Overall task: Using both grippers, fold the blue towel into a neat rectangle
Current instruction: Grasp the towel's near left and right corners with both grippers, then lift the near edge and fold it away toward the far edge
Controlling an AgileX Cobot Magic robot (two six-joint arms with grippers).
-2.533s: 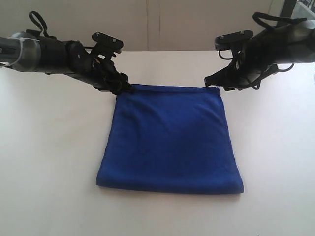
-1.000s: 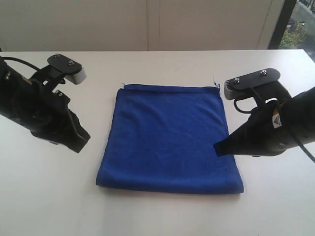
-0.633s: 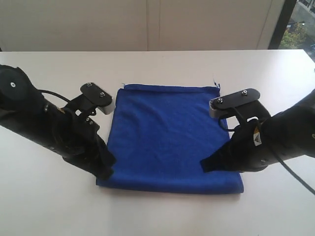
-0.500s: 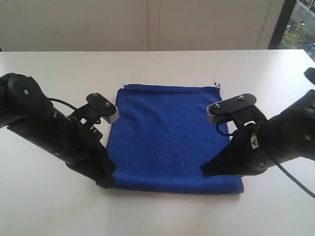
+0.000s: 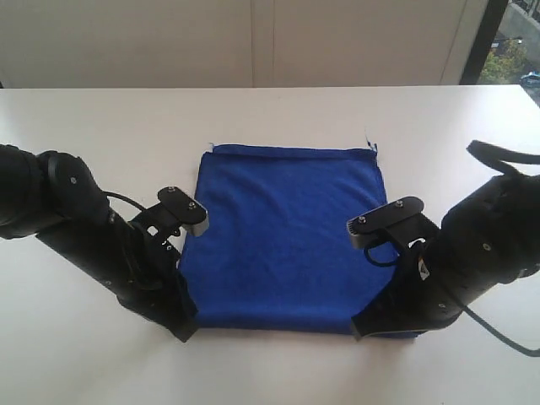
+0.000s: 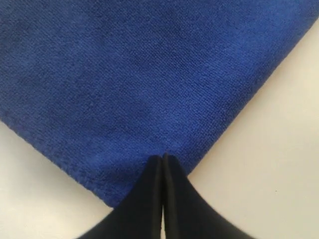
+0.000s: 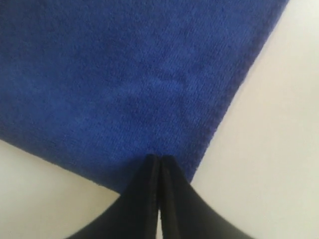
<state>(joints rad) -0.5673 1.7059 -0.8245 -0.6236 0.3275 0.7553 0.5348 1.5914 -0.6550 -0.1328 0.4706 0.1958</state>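
Shows the blue towel (image 5: 287, 228) lying flat on the white desk (image 5: 101, 118), spread out ahead of both pairs of fingers. Finds the left fingers (image 6: 152, 186) clenched, tips pressed together over one near corner of the cloth; finds the right fingers (image 7: 149, 184) clenched likewise over the other near corner (whether either pair nips any cloth cannot be told).
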